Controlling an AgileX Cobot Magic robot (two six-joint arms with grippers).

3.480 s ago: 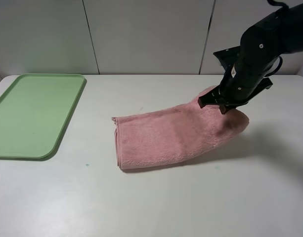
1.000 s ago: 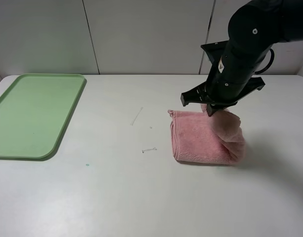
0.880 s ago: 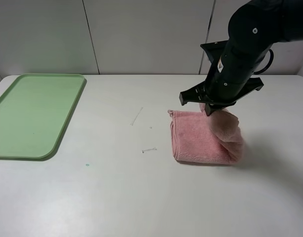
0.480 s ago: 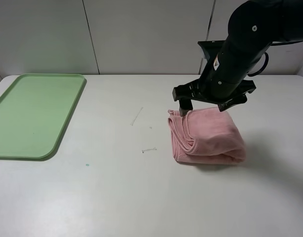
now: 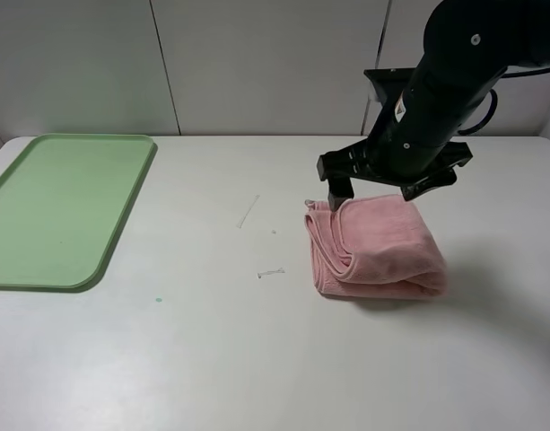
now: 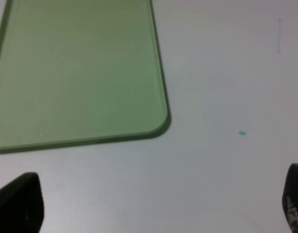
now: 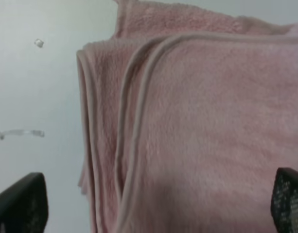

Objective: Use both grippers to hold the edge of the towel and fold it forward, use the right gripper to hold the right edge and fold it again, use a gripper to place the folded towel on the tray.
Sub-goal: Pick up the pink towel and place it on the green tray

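Towel released: second fold done, right gripper's jaws spread.

The towel (image 5: 375,247) lies on the white table (image 5: 257,359), right of centre and well apart from the tray (image 5: 68,211). A second ago the right gripper (image 5: 387,187) pinched a raised bunch of it. That flap now lies flat across the stack, and the jaws stand wide just above the far edge, holding nothing. The earlier long strip is now a compact, thick packet. The salmon pile is fluffy, with smooth stitched hems (image 7: 139,97) curving in stacked layers at the open side. The tray is a flat light-green rectangle with rounded corners and a low rim. The left gripper (image 6: 156,201) is spread over bare table near a tray corner.
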